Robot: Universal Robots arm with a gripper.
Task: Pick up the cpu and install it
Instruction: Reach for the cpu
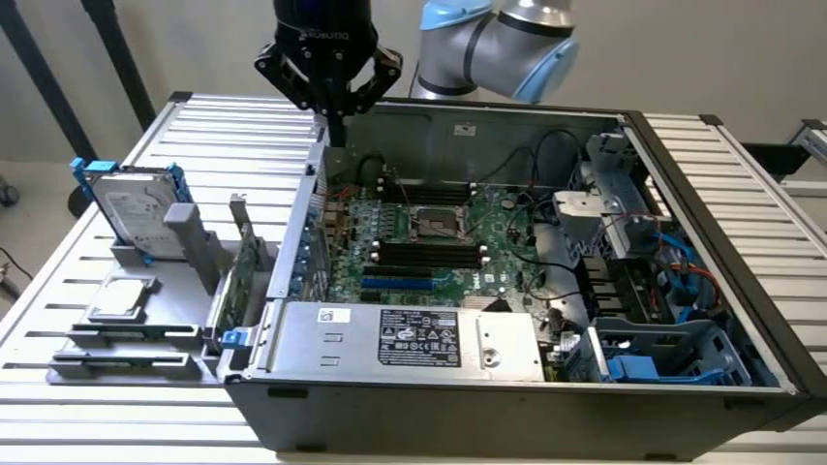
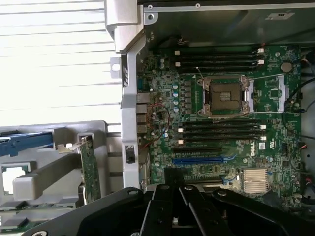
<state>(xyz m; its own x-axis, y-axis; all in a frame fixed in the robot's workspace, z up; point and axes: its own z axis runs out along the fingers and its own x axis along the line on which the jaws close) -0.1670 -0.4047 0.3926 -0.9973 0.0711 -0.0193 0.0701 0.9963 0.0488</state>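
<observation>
The cpu (image 1: 119, 295) is a small silver square lying flat on the grey holder (image 1: 174, 325), on the slatted table at the exterior view's left, outside the computer case. In the wrist view the cpu (image 2: 10, 179) is a bright square at the picture's edge. My gripper (image 1: 336, 139) hangs shut and empty over the open case, well apart from the cpu. Its black fingers (image 2: 167, 206) meet in the wrist view. The bare CPU socket (image 1: 436, 221) sits open in the middle of the green motherboard (image 2: 224, 96).
A hard drive with blue rails (image 1: 130, 208) stands upright behind the cpu. A green expansion card (image 1: 239, 281) stands on edge beside the case wall. A silver box with a black label (image 1: 413, 339) fills the case's front. Cables and a blue cage (image 1: 646, 363) crowd the exterior view's right.
</observation>
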